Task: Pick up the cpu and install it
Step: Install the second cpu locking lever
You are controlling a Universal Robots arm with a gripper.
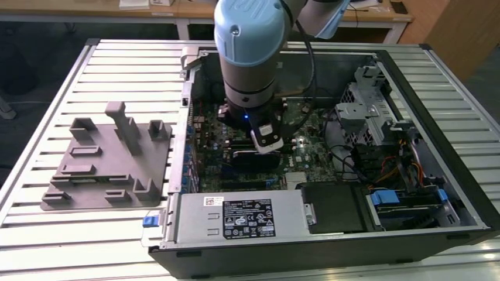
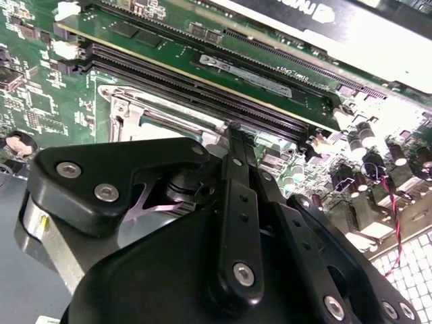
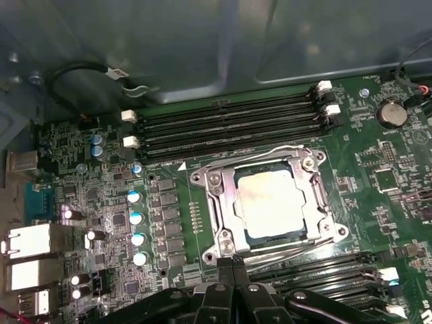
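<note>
Arm: the grey and light-blue arm reaches straight down into the open computer case, over the middle of the motherboard.
Gripper: the gripper hangs just above the board. In the first wrist view its two black fingers stand pressed together with no gap and nothing between them. The fingertips sit just beside the near edge of the socket frame.
Cpu: the cpu lies flat inside the socket, silvery-white top plate facing up. It is directly ahead of the fingertips and apart from them. The metal frame surrounds it on all sides, and thin wire levers run along the frame edges.
Memory slots: one bank of long black slots lies beyond the socket, on the far side from the gripper. A second bank lies close beside the fingers.
Second wrist view: the black linkage of the gripper covers the foreground. Part of the socket frame shows behind it, with memory slots further out.
Capacitors: a row of blue-topped cylinders stands to one side of the socket, well clear of the fingers.
Tray: a grey plastic tray with upright blocks rests on the slatted table, outside the case, at the exterior view's left, well apart from the gripper.
</note>
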